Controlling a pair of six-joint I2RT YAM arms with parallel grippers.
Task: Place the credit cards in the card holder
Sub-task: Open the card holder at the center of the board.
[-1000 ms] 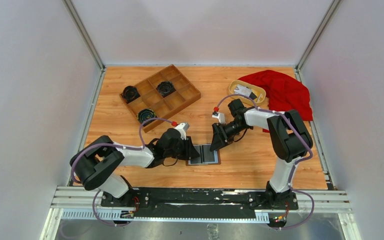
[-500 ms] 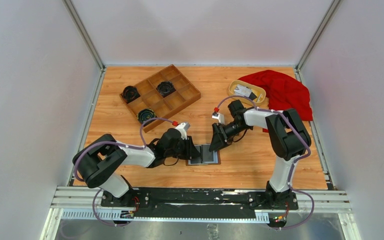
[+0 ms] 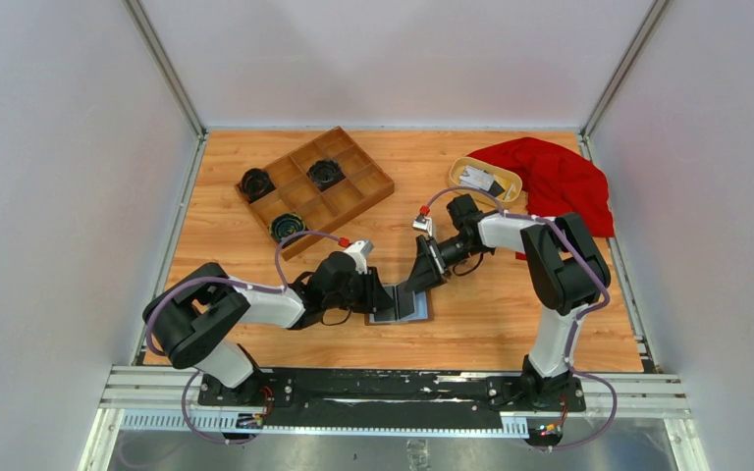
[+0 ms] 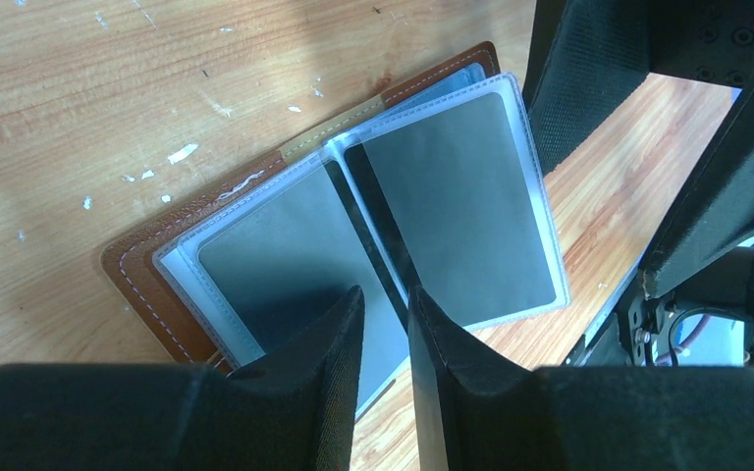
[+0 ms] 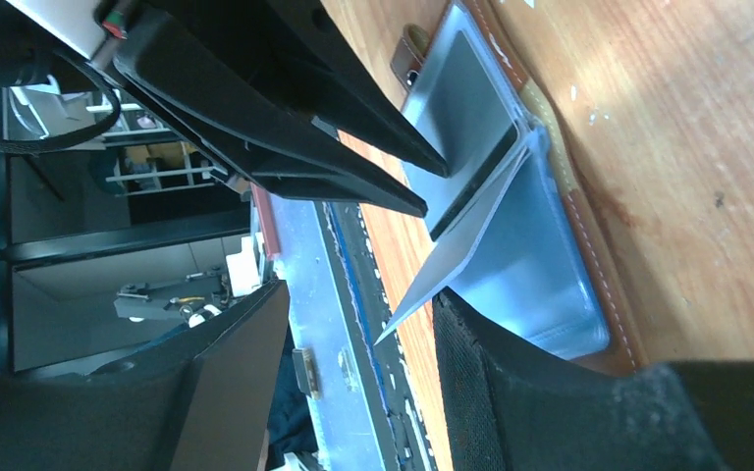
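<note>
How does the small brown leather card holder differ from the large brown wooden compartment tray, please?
The small brown leather card holder is far smaller than the large brown wooden compartment tray. The holder lies opened near the front of the wooden table, showing grey-blue shiny sleeves. The tray sits further back on the left, its square compartments holding three black round items. Both are brown and rest flat on the table.

Counter (image 4: 108,78): wood grain, scuffed, white flecks. Card holder (image 4: 139,285): brown leather-like cover, pale stitching; inside, clear glossy plastic sleeves over matt grey. Left pincer (image 4: 385,299): matt black, finely textured plastic. Red cloth (image 3: 560,177): soft, crumpled. Compartment tray (image 3: 342,199): smooth brown wood.
</note>
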